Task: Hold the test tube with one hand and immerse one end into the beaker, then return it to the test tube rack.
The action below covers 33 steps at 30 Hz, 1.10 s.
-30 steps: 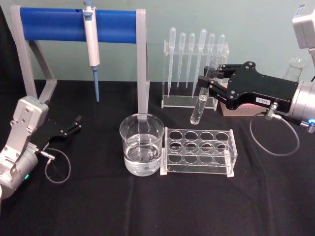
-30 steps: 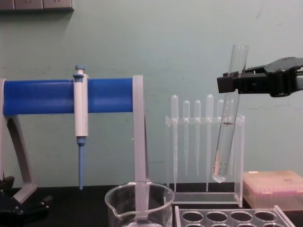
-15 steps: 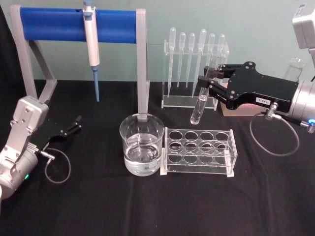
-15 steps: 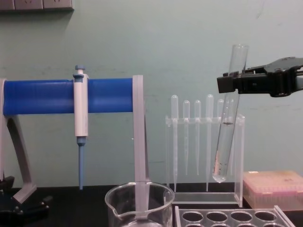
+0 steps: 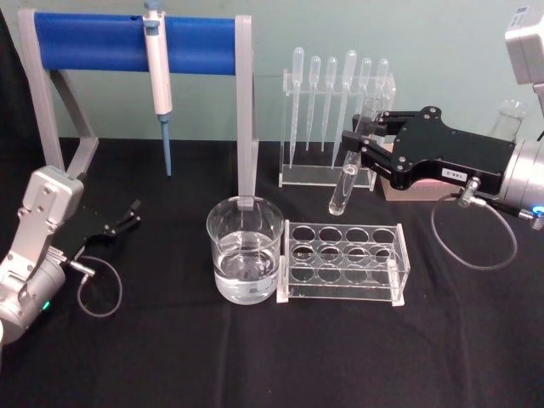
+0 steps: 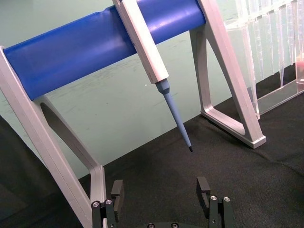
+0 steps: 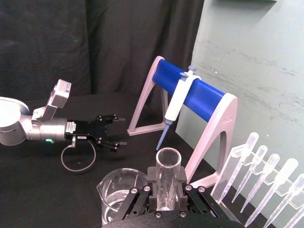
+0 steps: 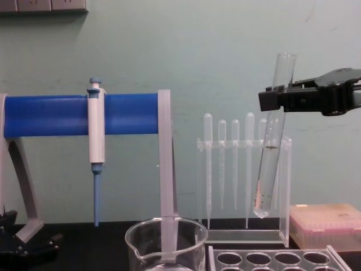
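My right gripper (image 5: 357, 140) is shut on the test tube (image 5: 346, 180), holding it near its open rim, high above the table. The test tube (image 8: 269, 158) hangs almost upright, slightly tilted, its round bottom in the air above the clear rack (image 5: 343, 259). In the right wrist view its open rim (image 7: 167, 159) sticks up above the fingers. The beaker (image 5: 245, 249), holding clear liquid, stands on the black table left of the rack and left of the tube. My left gripper (image 5: 132, 212) rests open near the table's left side, its fingers (image 6: 203, 187) spread wide apart.
A blue-barred stand (image 5: 127, 42) carries a white-and-blue pipettor (image 5: 157, 76) at the back left. A clear holder with several pipettes (image 5: 336, 93) stands behind the tube. A pink box (image 8: 324, 226) lies at the right, under my right arm.
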Tool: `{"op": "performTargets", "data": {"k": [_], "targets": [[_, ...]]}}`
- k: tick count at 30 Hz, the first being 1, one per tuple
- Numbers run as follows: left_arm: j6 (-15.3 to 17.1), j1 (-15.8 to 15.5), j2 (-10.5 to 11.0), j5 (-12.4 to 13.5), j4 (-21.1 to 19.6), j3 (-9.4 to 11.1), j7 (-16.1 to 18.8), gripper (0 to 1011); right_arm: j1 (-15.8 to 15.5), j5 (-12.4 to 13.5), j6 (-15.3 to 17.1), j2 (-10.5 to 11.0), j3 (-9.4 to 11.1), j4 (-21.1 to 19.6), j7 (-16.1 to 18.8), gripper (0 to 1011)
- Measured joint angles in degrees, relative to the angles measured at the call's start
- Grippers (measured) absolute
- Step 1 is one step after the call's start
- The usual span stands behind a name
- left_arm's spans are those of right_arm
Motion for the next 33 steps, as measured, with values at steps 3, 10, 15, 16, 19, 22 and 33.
{"op": "performTargets", "data": {"k": [3,10,15,16,19,22,33], "targets": [[0.0,0.0,0.0,0.0,0.0,0.0,0.0,1000,0.0,0.0,0.0,0.0,0.0,0.0,0.0,225],[0.0,0.0,0.0,0.0,0.0,0.0,0.0,1000,0.0,0.0,0.0,0.0,0.0,0.0,0.0,225],[0.0,0.0,0.0,0.0,0.0,0.0,0.0,1000,0.0,0.0,0.0,0.0,0.0,0.0,0.0,225],[0.0,0.0,0.0,0.0,0.0,0.0,0.0,1000,0.0,0.0,0.0,0.0,0.0,0.0,0.0,225],[0.0,0.0,0.0,0.0,0.0,0.0,0.0,1000,0.0,0.0,0.0,0.0,0.0,0.0,0.0,225],[0.0,0.0,0.0,0.0,0.0,0.0,0.0,1000,0.0,0.0,0.0,0.0,0.0,0.0,0.0,225],[0.0,0.0,0.0,0.0,0.0,0.0,0.0,1000,0.0,0.0,0.0,0.0,0.0,0.0,0.0,225]]}}
